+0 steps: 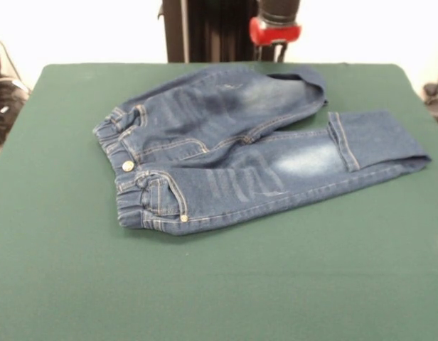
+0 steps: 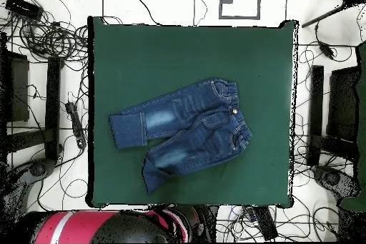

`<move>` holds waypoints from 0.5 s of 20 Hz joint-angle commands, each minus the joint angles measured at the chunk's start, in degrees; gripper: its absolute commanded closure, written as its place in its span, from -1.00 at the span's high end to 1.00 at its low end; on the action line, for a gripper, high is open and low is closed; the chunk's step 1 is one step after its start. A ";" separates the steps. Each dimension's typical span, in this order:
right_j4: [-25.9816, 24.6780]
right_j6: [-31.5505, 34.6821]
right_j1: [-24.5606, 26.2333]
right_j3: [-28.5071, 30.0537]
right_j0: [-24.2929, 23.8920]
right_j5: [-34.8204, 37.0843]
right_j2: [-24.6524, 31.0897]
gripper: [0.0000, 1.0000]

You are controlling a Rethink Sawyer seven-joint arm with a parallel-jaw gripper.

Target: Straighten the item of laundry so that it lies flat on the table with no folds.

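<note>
— Covering nearly the whole scene is the large rectangular dark green felt tabletop. What lies on it?

— One small pair of dark blue denim jeans with faded whitish patches, roughly at the middle, front side up. In the front view the elastic waistband points left and the two legs run to the right, splayed apart.

— Flat?

— Not fully. The nearer leg's cuff is turned back on itself, and the farther leg's end is folded and bunched near the tabletop's far edge. A metal button shows at the waist.

— And the robot?

— Its red and black arm stands behind the far edge, apart from the jeans. Its jaws stand wide open.
</note>
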 commanded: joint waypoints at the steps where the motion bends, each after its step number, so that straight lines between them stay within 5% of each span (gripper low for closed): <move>1: 5.85 8.71 -9.56 -6.45 -0.34 1.63 8.46 1.00; 10: 3.93 8.85 -13.93 -3.04 -2.54 4.83 9.49 1.00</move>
